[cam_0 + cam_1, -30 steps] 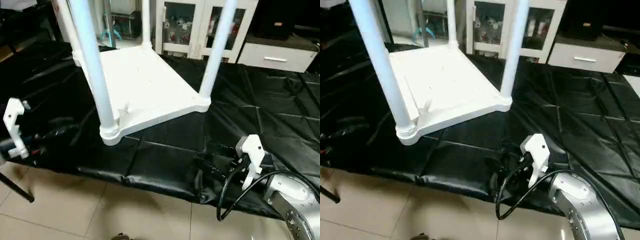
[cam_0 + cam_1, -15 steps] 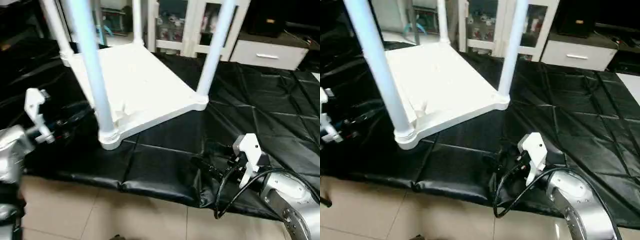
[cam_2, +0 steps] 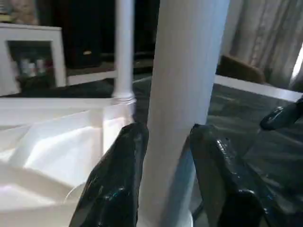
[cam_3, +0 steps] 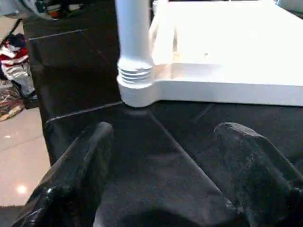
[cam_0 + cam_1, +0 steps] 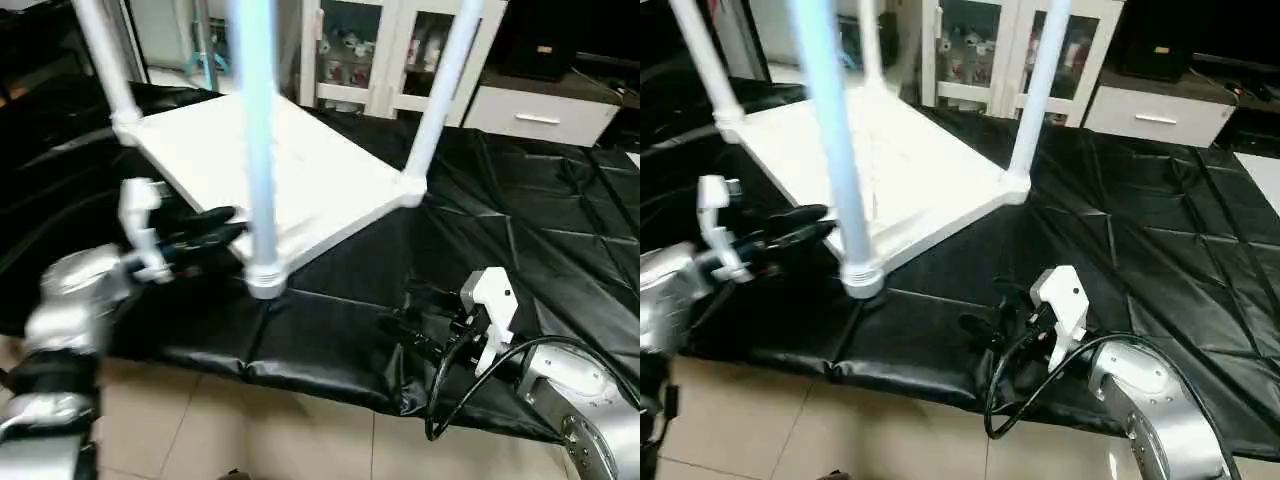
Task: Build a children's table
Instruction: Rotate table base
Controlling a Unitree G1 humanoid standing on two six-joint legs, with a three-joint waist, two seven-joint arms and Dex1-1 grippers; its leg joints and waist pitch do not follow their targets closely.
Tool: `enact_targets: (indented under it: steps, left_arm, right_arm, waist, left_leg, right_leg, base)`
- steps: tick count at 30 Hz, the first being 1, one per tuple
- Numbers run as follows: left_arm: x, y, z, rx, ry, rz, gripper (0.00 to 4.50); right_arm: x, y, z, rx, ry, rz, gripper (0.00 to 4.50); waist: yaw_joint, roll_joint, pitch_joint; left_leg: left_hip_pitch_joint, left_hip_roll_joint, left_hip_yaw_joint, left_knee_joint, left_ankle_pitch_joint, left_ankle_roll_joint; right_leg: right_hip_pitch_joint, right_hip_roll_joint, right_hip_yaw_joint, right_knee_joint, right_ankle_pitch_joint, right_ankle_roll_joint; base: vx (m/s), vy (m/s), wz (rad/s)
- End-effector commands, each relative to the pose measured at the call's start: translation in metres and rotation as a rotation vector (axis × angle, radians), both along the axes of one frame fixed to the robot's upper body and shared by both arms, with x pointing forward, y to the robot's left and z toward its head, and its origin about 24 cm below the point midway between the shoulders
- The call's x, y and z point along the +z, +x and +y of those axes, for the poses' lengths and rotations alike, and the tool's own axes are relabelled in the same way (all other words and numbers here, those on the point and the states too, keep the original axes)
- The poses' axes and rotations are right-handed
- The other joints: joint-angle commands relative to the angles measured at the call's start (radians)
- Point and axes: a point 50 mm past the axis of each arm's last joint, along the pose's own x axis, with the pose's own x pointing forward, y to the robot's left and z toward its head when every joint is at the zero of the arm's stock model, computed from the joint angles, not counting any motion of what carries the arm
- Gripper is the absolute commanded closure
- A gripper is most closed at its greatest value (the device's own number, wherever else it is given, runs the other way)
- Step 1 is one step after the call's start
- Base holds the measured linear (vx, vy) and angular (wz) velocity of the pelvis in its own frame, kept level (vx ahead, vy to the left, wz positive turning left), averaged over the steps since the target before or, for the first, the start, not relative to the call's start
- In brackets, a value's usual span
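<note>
As the children's table [image 5: 270, 170] lies upside down on the black mat [image 5: 520, 230], its white tabletop [image 5: 300, 180] faces the padding and four tapered tube legs rise from the round corner sockets. Behind it stands a white cabinet [image 5: 390, 55] with glass doors. The tabletop looks like hollow moulded plastic: probably light and stiff, its glossy skin likely slippery to black fingers and its rim too broad to pinch, so it seems better steered by a leg than lifted by an edge.

The near leg [image 5: 256, 150] stands in the socket [image 5: 264, 282] closest to the robot, thread rings showing above the collar in the right wrist view. A smooth, tapering tube will tend to slide upward through a grip, so a hold low down, just above the socket, looks soundest.

The left gripper [image 3: 163, 189] has its two fingers either side of this leg low on the tube, half open, close against it; whether they are clamping cannot be told. The right gripper [image 5: 420, 315] hovers wide open and empty over the mat near its front edge, apart from the table.
</note>
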Motion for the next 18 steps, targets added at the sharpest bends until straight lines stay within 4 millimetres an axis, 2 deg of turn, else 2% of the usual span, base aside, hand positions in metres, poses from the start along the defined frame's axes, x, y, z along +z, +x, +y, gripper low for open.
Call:
enact_targets:
  steps: [1,2,4,5,8,14,16,17,18]
  left_arm:
    - [0.001,0.009,-0.021,-0.034,0.025,-0.012,2.67]
    - [0.0,0.012,-0.028,-0.041,0.028,-0.015,2.67]
    - [-0.001,0.016,-0.037,-0.043,0.034,-0.013,2.67]
    - [-0.001,0.018,-0.042,-0.047,0.035,-0.014,2.67]
    - [-0.003,0.022,-0.058,-0.079,0.045,-0.003,2.67]
    - [-0.007,0.026,-0.111,-0.182,0.05,0.0,2.67]
    - [-0.006,0.027,-0.116,-0.192,0.049,-0.003,2.67]
    - [-0.005,0.028,-0.133,-0.204,0.049,-0.009,2.67]
    - [-0.004,0.028,-0.135,-0.205,0.049,-0.01,2.67]
  right_arm:
    - [0.001,0.001,-0.003,-0.007,-0.017,-0.009,0.82]
    - [0.001,0.001,-0.003,-0.007,-0.017,-0.01,0.82]
    - [0.001,0.001,-0.002,-0.007,-0.017,-0.012,0.82]
    - [0.001,0.001,-0.002,-0.007,-0.017,-0.012,0.82]
    - [0.002,0.001,-0.003,-0.009,-0.015,-0.013,0.82]
    - [0.002,0.0,-0.002,-0.008,-0.012,-0.014,0.82]
    - [0.002,0.0,-0.001,-0.008,-0.011,-0.014,0.82]
    - [0.001,0.0,0.0,-0.006,-0.012,-0.013,0.82]
    - [0.001,0.0,0.0,-0.006,-0.012,-0.013,0.82]
  waist:
    - [-0.002,0.011,-0.056]
    - [0.0,0.015,-0.056]
    - [0.0,0.013,-0.056]
    - [-0.001,0.011,-0.056]
    - [-0.004,0.009,-0.056]
    - [0.001,0.012,-0.061]
    - [0.004,0.012,-0.062]
    - [0.004,0.02,-0.062]
    - [0.002,0.016,-0.062]
  left_leg:
    - [0.008,0.025,-0.002,-0.07,-0.202,0.005]
    - [0.009,0.024,-0.003,-0.069,-0.204,0.006]
    - [0.009,0.024,-0.003,-0.069,-0.216,0.007]
    - [0.005,0.024,-0.005,-0.07,-0.218,0.005]
    - [0.006,0.023,-0.005,-0.069,-0.216,0.008]
    - [0.007,0.024,-0.004,-0.062,-0.178,0.034]
    - [0.005,0.025,-0.006,-0.061,-0.164,0.043]
    - [0.004,0.026,-0.008,-0.061,-0.158,0.046]
    - [0.005,0.024,-0.005,-0.059,-0.159,0.051]
  right_leg:
    - [0.041,-0.048,0.038,-0.073,-0.041,-0.2]
    - [0.042,-0.048,0.038,-0.073,-0.038,-0.202]
    - [0.043,-0.048,0.038,-0.077,-0.051,-0.198]
    - [0.047,-0.05,0.038,-0.076,-0.059,-0.196]
    - [0.047,-0.049,0.038,-0.077,-0.06,-0.196]
    - [0.048,-0.049,0.038,-0.074,0.016,-0.225]
    - [0.052,-0.05,0.037,-0.07,0.051,-0.235]
    - [0.053,-0.052,0.036,-0.067,0.067,-0.24]
    - [0.051,-0.049,0.036,-0.071,0.072,-0.24]
  base:
    - [0.0,0.0,0.0]
    - [0.0,0.0,0.0]
    - [0.0,0.0,0.0]
    - [0.0,0.0,0.0]
    - [0.0,0.0,0.0]
    - [0.0,0.0,0.0]
    - [0.0,0.0,0.0]
    - [0.0,0.0,0.0]
    - [0.0,0.0,0.0]
